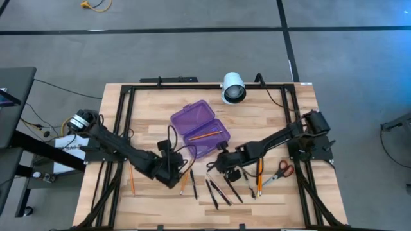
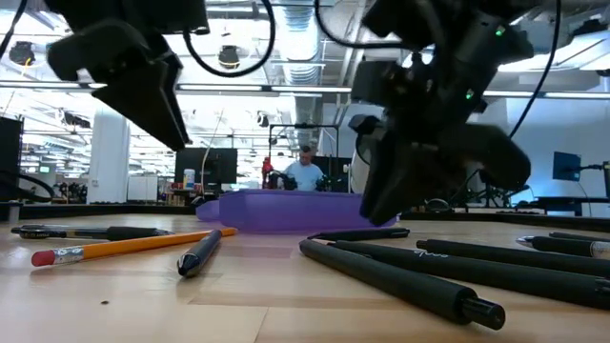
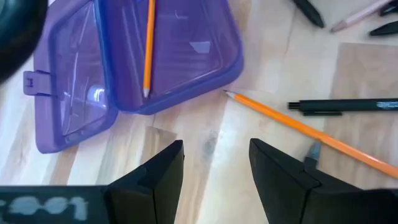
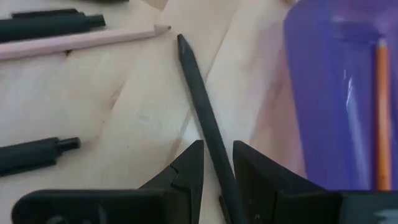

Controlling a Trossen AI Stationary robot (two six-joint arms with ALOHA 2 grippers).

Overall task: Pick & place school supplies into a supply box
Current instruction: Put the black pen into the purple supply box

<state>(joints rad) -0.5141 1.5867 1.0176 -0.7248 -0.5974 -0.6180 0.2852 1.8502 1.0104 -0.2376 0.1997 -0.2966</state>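
Black pen (image 4: 205,124) pinched in the low right end effector (image 4: 217,171).

The left hand (image 3: 214,171) hangs with fingers apart above bare tabletop (image 3: 205,134). Beyond lies the open purple supply box (image 3: 124,62) holding one orange pencil (image 3: 148,46); another pencil (image 3: 311,134) and a black pen (image 3: 342,106) lie beside it.

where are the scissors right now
In the high view, the scissors lie on the table's right side, just right of the orange pencils and beside the right arm, away from the purple box.
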